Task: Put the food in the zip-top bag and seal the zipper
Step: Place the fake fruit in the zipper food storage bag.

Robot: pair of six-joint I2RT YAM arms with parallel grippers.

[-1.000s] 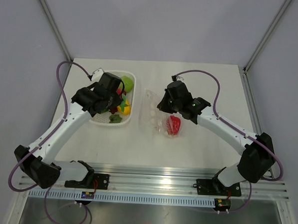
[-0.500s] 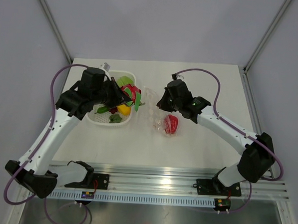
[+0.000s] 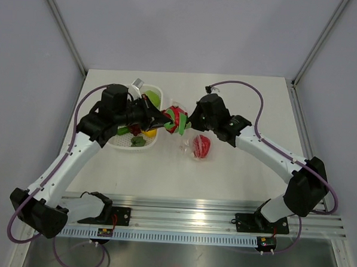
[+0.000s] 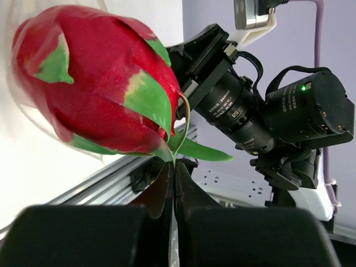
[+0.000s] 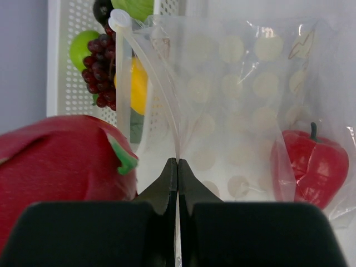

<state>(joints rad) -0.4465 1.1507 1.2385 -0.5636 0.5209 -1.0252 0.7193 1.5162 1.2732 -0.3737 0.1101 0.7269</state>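
Right gripper (image 5: pixel 177 167) pinches zip-top bag (image 5: pixel 245 100) lip open; left gripper (image 4: pixel 173 173), closed on dragon fruit (image 4: pixel 94 83) leaf, hovers at the mouth. Next: push fruit in.

My left arm (image 3: pixel 69 160) rises from its base and folds at the elbow toward the middle, left gripper (image 3: pixel 165 118) pointing right, jaws pinched together. My right arm (image 3: pixel 267 151) stretches leftward, right gripper (image 3: pixel 190 124) angled down, jaws pressed tight. Their tips nearly meet.

A white slotted basket (image 3: pixel 123 146) sits at nine o'clock on the pale desk (image 3: pixel 242 176), the zip-top bag (image 3: pixel 185 147) near centre.
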